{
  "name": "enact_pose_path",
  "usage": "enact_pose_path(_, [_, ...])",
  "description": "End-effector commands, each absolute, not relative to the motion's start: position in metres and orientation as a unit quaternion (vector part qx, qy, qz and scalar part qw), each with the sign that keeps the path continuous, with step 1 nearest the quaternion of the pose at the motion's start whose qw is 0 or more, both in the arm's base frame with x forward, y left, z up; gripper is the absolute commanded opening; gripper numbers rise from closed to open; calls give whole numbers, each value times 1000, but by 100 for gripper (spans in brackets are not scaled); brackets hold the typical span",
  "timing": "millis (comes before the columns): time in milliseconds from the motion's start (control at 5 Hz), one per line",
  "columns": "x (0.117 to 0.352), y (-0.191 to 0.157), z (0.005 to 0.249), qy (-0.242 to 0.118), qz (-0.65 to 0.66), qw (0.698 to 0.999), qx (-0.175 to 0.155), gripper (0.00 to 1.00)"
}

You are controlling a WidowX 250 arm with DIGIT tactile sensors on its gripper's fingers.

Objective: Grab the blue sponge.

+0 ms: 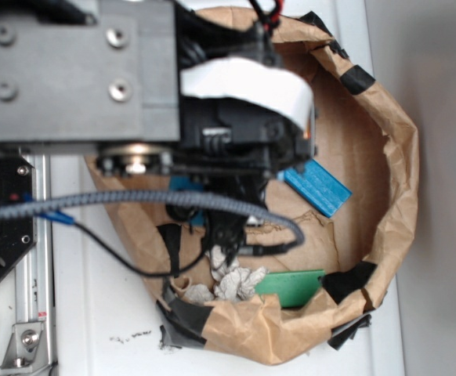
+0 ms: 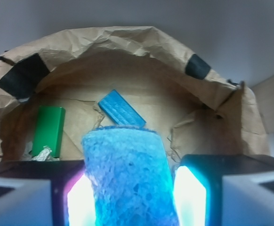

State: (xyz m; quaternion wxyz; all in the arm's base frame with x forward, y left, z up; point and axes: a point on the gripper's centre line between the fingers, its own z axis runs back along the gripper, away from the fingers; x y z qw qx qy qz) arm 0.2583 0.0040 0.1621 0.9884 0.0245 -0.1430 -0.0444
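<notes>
Gripper (image 2: 130, 193) clamps blue sponge (image 2: 127, 174); no legible writing.

- Your blue sponge (image 2: 127, 176) fills the lower middle of the wrist view: a light-blue slab with a speckled, porous foam face, full of little pits and holes.
- It stands roughly upright there, running from the bottom edge up to a fuzzy, slightly rounded top edge, and it leans a touch to the left.
- The slab looks a bit curved, with the left side bulging outward.
- It sits right between the two glowing pads, touching or nearly touching both; can't tell how hard it's pressed.
- Its top edge overlaps the floor of the brown paper enclosure behind it.
- From the exterior view you barely get it, the arm covers that spot.
</notes>
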Motion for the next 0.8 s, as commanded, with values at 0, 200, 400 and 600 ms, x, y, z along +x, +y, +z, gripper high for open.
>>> enact_pose_path(0, [250, 22, 200, -280, -35, 958, 47, 0])
enact_pose_path(200, [255, 28, 188, -190, 4, 981, 30, 0])
enact_pose_path(400, [256, 30, 184, -167, 14, 986, 23, 0])
enact_pose_path(600, [258, 31, 183, -160, 19, 986, 30, 0])
